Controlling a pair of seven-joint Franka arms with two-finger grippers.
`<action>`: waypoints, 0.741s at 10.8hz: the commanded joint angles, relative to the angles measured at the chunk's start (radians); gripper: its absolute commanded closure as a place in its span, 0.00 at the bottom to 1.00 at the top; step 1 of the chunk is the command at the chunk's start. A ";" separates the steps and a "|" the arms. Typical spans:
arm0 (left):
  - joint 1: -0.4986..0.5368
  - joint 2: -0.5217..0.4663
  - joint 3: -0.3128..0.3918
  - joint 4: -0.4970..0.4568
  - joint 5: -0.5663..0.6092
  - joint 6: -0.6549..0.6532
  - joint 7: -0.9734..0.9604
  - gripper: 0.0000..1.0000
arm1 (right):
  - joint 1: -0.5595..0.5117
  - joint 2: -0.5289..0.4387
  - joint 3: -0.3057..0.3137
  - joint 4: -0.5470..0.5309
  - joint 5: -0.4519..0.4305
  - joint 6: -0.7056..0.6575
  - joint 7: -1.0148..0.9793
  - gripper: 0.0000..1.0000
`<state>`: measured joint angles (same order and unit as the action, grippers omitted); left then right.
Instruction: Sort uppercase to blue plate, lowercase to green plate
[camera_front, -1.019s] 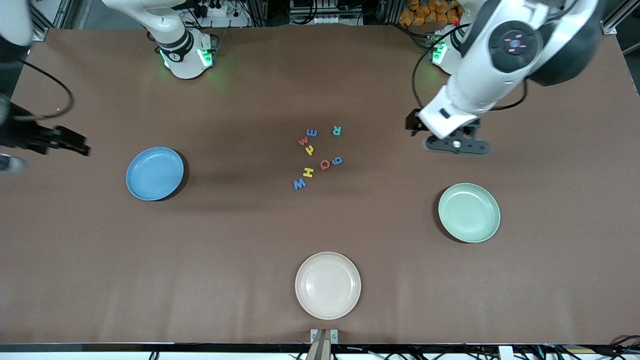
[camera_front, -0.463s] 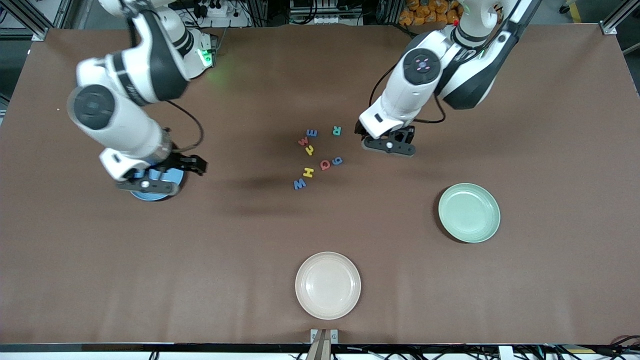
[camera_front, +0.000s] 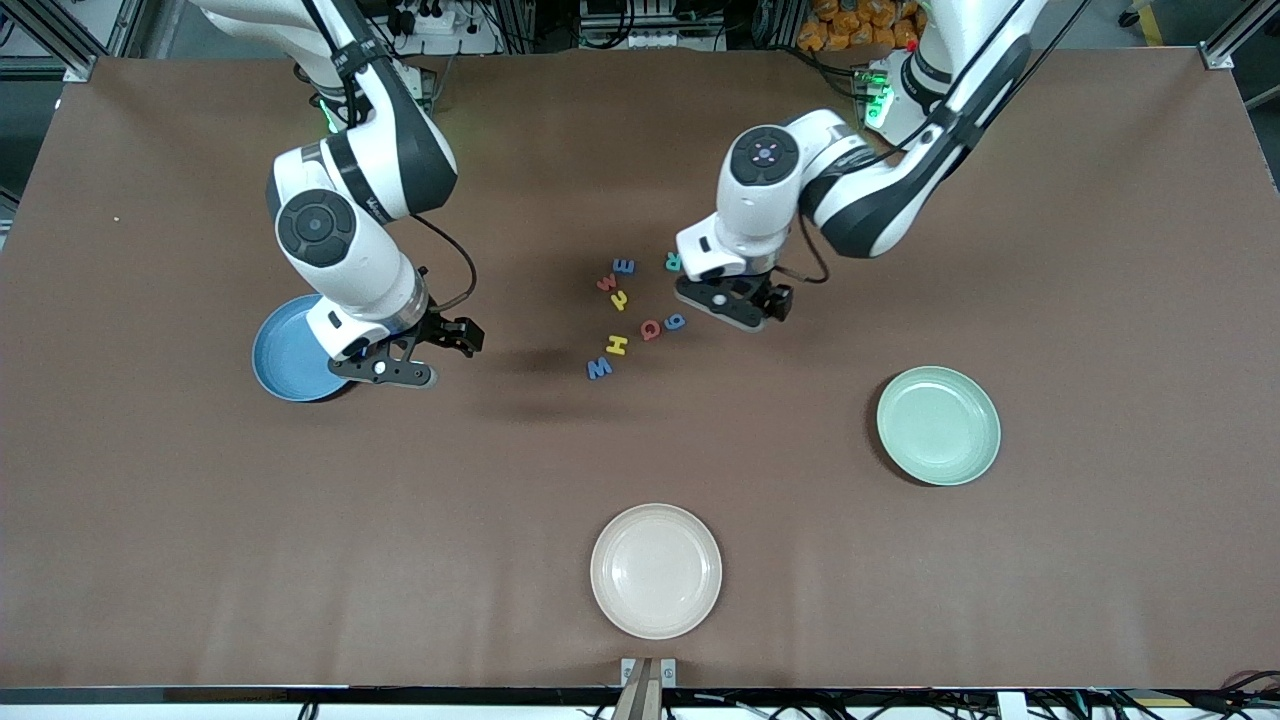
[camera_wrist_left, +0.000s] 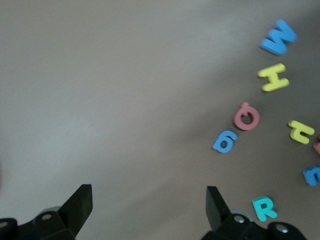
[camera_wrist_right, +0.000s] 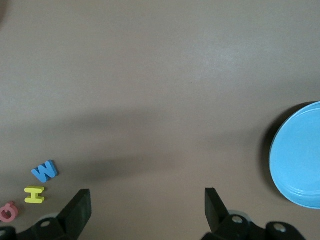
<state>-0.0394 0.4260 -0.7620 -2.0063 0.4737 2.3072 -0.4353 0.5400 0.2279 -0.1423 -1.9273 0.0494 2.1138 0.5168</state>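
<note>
Lying in one loose group at mid-table, the foam letters (camera_front: 635, 315) look light, soft and thin; I would pinch one by its edges. Left gripper (camera_front: 735, 305), spread, hangs beside them; right gripper (camera_front: 400, 365), spread, hangs by the blue plate (camera_front: 285, 365).

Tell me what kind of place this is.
Probably a robotics lab bench. Two robot arms are mounted along one edge of a brown-covered table, aluminium framing and cables show around it, and the only props are foam letters and plastic plates such as the cream plate.
</note>
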 joint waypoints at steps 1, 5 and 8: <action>-0.042 0.117 -0.005 0.067 0.104 0.023 0.063 0.00 | 0.000 -0.007 -0.005 -0.019 0.015 0.009 0.008 0.00; -0.091 0.209 0.000 0.096 0.121 0.028 0.075 0.00 | 0.003 0.025 -0.007 -0.015 0.014 0.043 0.022 0.00; -0.120 0.279 0.007 0.110 0.209 0.079 0.075 0.09 | -0.009 0.030 -0.007 -0.018 0.004 0.052 0.022 0.00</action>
<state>-0.1452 0.6593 -0.7612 -1.9269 0.6266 2.3562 -0.3721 0.5388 0.2638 -0.1510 -1.9353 0.0542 2.1541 0.5244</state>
